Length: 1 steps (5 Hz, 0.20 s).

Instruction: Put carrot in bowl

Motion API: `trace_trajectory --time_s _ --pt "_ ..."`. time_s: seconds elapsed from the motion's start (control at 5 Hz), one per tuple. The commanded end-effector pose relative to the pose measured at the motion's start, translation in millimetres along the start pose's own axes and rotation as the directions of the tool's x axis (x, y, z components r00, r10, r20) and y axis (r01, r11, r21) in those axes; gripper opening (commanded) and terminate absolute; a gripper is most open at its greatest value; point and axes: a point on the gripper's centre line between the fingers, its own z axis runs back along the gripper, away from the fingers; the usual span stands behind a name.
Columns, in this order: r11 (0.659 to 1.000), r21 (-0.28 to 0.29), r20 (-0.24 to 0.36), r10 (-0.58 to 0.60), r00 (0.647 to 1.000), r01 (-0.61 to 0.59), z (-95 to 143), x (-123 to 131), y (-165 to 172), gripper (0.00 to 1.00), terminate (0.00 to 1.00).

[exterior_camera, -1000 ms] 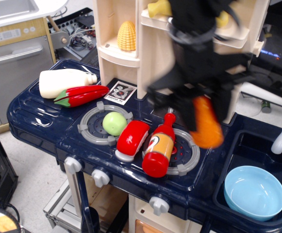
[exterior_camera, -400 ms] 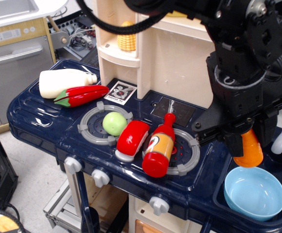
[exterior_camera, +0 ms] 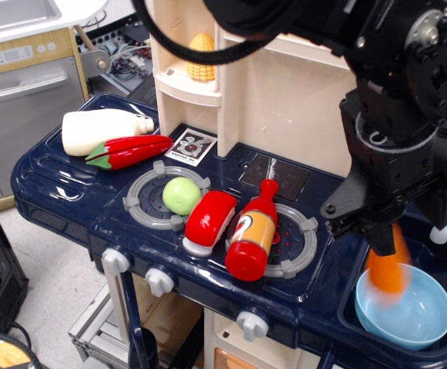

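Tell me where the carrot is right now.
The carrot is at the lower right of the view, just under the claw and over the blue bowl in the sink, right of the ketchup bottle.

The robot's single black arm enters from the top of the view, between about 11 and 2 o'clock, and bulks down the right side of the frame. Its wrist housing, a blocky black assembly with a round silver joint cap toward 1 o'clock, points downward toward 6 o'clock. The gripper hangs at the lower end of the wrist, fingers directed down. Its jaws are in view below the wrist body, and they are parted.
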Motion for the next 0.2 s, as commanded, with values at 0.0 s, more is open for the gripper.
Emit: trace_trajectory --time_s 0.0 --pt "1.000 -0.026 0.003 0.012 1.000 -0.012 8.3 9.6 -10.4 1.00 1.00"
